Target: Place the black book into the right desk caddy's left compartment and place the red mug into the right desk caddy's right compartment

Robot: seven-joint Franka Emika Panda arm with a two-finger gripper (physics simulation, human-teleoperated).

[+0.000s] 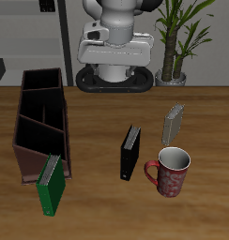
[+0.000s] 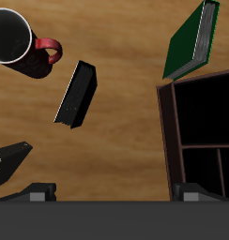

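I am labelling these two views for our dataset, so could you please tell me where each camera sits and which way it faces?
Exterior view: in front, above the table, facing the robot's base; no gripper visible.
Wrist view: on the gripper, looking down at the table; only finger parts show.
Shared: black book, red mug, green book, right desk caddy, light grey book.

From the front and above we see the whole tabletop [image 1: 98, 122]; the wrist camera looks straight down, closer, sharing the black book [image 1: 130, 155] [image 2: 76, 94].
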